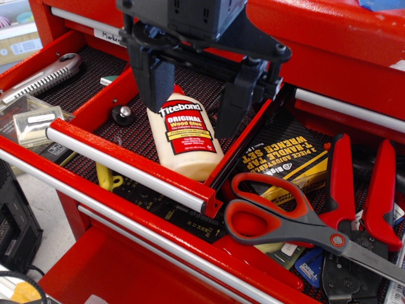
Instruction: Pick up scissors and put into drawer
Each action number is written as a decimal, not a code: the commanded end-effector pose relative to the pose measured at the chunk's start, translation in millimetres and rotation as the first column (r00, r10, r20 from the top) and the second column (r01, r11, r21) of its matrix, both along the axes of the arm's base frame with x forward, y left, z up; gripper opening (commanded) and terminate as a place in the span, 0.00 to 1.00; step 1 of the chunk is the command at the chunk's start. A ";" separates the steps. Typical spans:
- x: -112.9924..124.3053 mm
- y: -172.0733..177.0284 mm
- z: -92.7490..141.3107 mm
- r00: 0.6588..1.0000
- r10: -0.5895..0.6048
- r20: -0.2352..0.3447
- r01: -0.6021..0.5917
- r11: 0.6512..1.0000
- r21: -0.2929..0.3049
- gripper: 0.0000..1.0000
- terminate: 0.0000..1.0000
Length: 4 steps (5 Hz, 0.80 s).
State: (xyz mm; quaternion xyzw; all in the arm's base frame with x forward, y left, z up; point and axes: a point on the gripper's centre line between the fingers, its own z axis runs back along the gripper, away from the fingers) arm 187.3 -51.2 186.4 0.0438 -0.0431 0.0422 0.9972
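Observation:
The scissors [278, 218] lie in the wide lower drawer at the right, red-orange loops toward the left, grey blades running off to the lower right. The narrow red drawer [126, 163] with black mesh liner and a short silver pull bar stands open in the middle. My gripper [193, 101] hangs over this drawer, its two black fingers spread apart on either side of a Titebond glue bottle [185, 136] that lies on the liner. The fingers hold nothing. The scissors are apart from the gripper, below and right of it.
Red-armed pliers [361, 183] lie right of the scissors. A yellow-black tap wrench box [285, 158] sits under the scissor loops. A black knob [123, 114] lies in the narrow drawer. The left drawer holds a silver utility knife [44, 76] and a clear box [35, 123].

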 end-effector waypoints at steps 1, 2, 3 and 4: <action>0.0 0.0 0.0 1.000 0.000 0.000 0.000 1.000 0.000 1.00 0.00; 11.3 -33.7 -0.4 0.968 0.247 0.054 -0.248 0.969 0.009 1.00 0.00; 17.3 -59.5 -4.5 0.873 0.481 0.081 -0.477 0.877 -0.065 1.00 0.00; 25.5 -74.4 -14.6 0.723 0.685 0.092 -0.673 0.728 -0.131 1.00 0.00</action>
